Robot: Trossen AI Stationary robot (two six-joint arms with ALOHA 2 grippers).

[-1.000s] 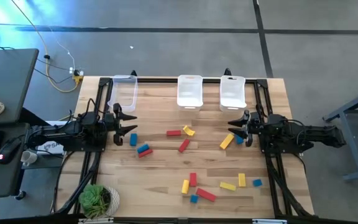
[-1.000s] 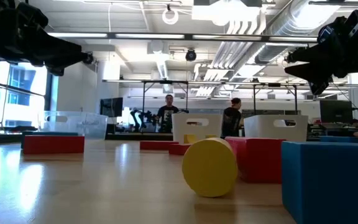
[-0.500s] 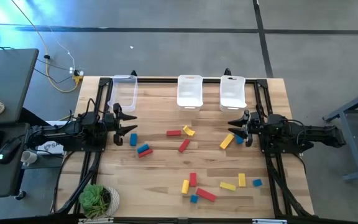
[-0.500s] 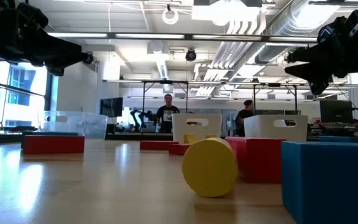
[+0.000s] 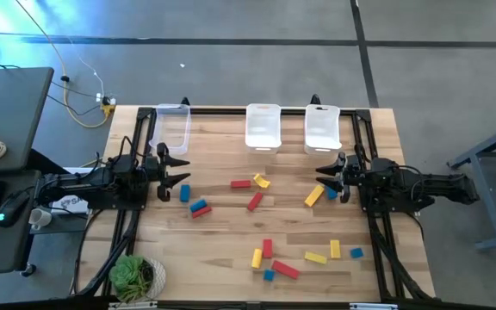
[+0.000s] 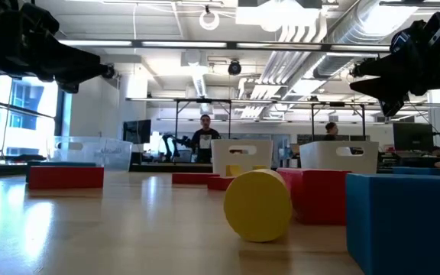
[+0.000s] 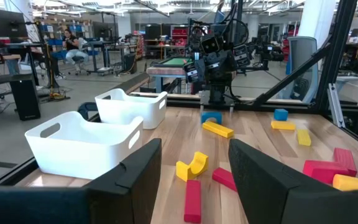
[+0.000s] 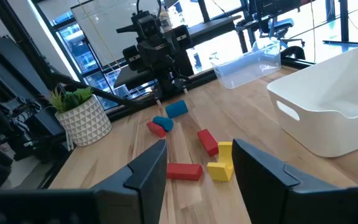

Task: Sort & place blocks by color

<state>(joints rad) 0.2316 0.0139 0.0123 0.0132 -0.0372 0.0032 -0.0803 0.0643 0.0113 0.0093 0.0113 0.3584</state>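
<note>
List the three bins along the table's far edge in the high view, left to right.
Clear bin → first white bin → second white bin, all without blocks in them as far as this view shows.

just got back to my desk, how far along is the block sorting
Nothing looks sorted yet. No block shows in any of the three bins, though the low view cannot see inside them. Nothing is in hand: the left pincer and right pincer hang open and empty at the table's sides. All is left: the red, yellow and blue blocks lie scattered on the table.
</note>
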